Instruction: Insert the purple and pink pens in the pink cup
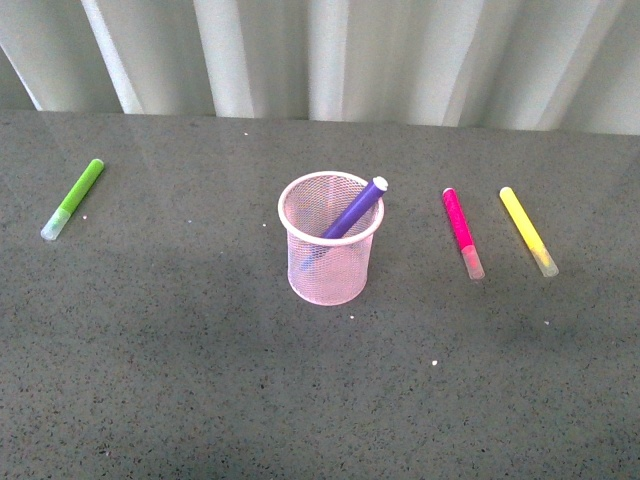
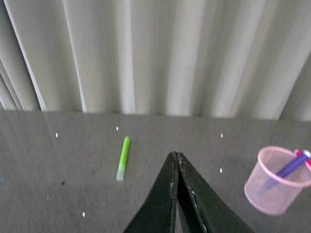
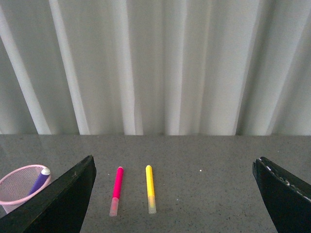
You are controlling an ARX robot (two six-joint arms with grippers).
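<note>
One pen remains: the pink pen (image 1: 461, 228), right of the pink cup (image 1: 335, 282) holding the purple pen (image 1: 352, 210). Right pincer (image 3: 175, 161), wide open, should grip mid-barrel, avoiding the yellow marker (image 1: 527, 230); left pincer (image 2: 176, 156) closed.

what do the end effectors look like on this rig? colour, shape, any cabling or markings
Left end effector: two matte black fingers, wedge-shaped, tapering to thin tips, with pale flecks along the inner edges. Right end effector: same black wedges, with a light serrated strip on one edge. No cables, labels or markings show. The arms themselves aren't in any view.
</note>
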